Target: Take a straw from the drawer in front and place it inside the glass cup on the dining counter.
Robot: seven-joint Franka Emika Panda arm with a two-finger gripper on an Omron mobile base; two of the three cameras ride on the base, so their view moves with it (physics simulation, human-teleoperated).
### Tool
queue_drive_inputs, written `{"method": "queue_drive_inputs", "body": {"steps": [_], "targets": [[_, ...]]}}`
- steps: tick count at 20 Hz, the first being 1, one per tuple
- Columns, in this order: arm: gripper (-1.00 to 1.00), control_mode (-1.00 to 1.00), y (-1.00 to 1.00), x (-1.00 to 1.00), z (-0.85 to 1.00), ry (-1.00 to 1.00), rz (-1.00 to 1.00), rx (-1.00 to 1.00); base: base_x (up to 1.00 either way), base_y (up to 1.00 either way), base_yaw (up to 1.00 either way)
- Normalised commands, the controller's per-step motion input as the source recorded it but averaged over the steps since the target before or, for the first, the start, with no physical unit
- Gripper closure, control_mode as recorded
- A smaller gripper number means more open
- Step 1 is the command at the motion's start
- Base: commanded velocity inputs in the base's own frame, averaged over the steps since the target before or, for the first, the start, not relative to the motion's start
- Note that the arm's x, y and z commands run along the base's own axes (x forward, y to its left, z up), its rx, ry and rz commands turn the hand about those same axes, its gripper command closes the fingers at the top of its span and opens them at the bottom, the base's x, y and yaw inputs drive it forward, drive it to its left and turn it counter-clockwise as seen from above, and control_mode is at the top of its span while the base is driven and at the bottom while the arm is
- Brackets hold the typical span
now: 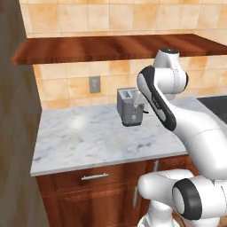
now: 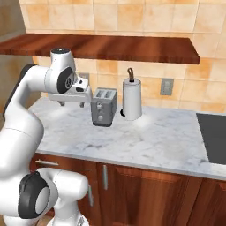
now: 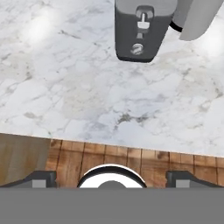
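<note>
Claw [image 2: 71, 104] spread, empty, above marble tabletop [image 1: 88, 137]; toaster [image 2: 103, 107] just beside it, paper towel roll [image 2: 132, 100] further right; drawer [image 1: 94, 176] closed below tabletop edge; shelf [image 1: 106, 48] overhead

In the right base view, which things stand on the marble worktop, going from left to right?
Claw hanging open above the worktop → toaster → paper towel roll → black cooktop at the right edge.
</note>
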Motion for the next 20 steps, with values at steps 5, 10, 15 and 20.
{"method": "queue_drive_inputs", "body": {"steps": [5, 10, 15, 20], "targets": [[-1.0, 1.0, 0.0, 0.0, 0.0, 0.0, 0.0, 0.0, 0.01, -0.79, 0.0], [-1.0, 1.0, 0.0, 0.0, 0.0, 0.0, 0.0, 0.0, 0.02, -0.61, 0.0], [-1.0, 1.0, 0.0, 0.0, 0.0, 0.0, 0.0, 0.0, 0.0, -0.38, 0.0], [-1.0, -1.0, -0.01, 0.0, -0.12, 0.0, 0.04, -0.02, 0.0, -0.05, 0.0]]}}
